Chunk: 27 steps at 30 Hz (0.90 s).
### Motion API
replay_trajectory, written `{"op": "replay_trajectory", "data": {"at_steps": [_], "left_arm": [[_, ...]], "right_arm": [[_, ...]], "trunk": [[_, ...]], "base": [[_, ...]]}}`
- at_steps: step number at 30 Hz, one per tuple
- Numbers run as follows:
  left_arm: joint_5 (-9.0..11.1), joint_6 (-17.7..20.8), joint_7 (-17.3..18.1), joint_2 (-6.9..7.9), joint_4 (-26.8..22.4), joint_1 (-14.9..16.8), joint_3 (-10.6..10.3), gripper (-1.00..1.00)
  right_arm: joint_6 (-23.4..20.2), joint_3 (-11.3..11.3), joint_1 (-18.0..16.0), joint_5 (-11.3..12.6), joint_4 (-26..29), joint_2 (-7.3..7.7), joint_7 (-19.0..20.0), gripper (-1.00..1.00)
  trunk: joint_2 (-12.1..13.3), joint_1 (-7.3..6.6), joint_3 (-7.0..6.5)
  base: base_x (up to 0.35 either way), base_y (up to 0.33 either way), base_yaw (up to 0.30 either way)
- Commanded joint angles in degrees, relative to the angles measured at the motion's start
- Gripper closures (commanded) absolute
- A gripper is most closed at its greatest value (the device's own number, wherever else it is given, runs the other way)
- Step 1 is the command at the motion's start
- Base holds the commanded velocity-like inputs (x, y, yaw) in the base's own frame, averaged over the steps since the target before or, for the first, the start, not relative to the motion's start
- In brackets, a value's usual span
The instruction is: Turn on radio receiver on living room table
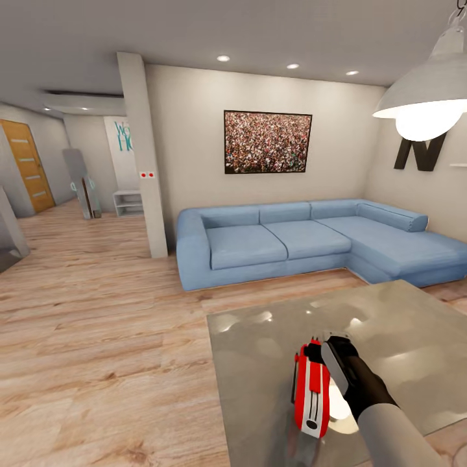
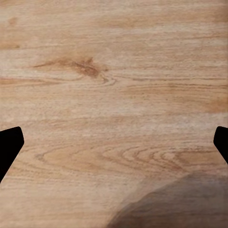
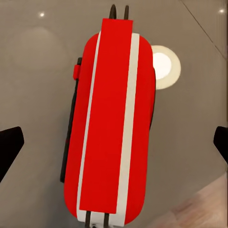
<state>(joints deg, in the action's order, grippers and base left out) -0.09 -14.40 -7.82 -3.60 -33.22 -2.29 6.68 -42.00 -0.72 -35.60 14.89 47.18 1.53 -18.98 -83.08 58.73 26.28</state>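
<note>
The radio lies on the table, near the tabletop's front edge and nearer its left end than its middle. It is red with white stripes along its length. Its long side points from the front edge toward the sofa. A small red button and a dark strip show on one long side in the right wrist view.

The right gripper is over the radio, just beside its right side in the head view. I cannot tell if it touches the radio. In the right wrist view the two fingertips are wide apart at the edges, and the radio is between them with grey glass on both sides, so this gripper is open.

The left gripper is open too, with its fingertips far apart above the wood floor.

A bright lamp reflection shows on the glass beside the radio. A framed picture hangs on the wall above the sofa.
</note>
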Motion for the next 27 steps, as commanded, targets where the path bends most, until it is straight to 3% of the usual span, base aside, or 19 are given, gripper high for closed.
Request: {"op": "replay_trajectory", "data": {"at_steps": [1, 27], "left_arm": [[0.00, -0.01, 0.00, 0.00, 0.00, 0.00, 0.00, -1.00], [0.41, 0.06, 0.62, -0.55, -1.12, 0.00, -0.12, -1.00]], "right_arm": [[0.03, 0.02, 0.00, -0.09, 0.01, 0.05, 0.00, -1.00], [0.07, 0.19, 0.00, -0.28, 0.02, 0.12, 0.00, -1.00]], "trunk": [[0.00, 0.00, 0.00], [0.00, 0.00, 0.00]], "base": [[0.000, 0.000, 0.000], [0.000, 0.000, 0.000]]}}
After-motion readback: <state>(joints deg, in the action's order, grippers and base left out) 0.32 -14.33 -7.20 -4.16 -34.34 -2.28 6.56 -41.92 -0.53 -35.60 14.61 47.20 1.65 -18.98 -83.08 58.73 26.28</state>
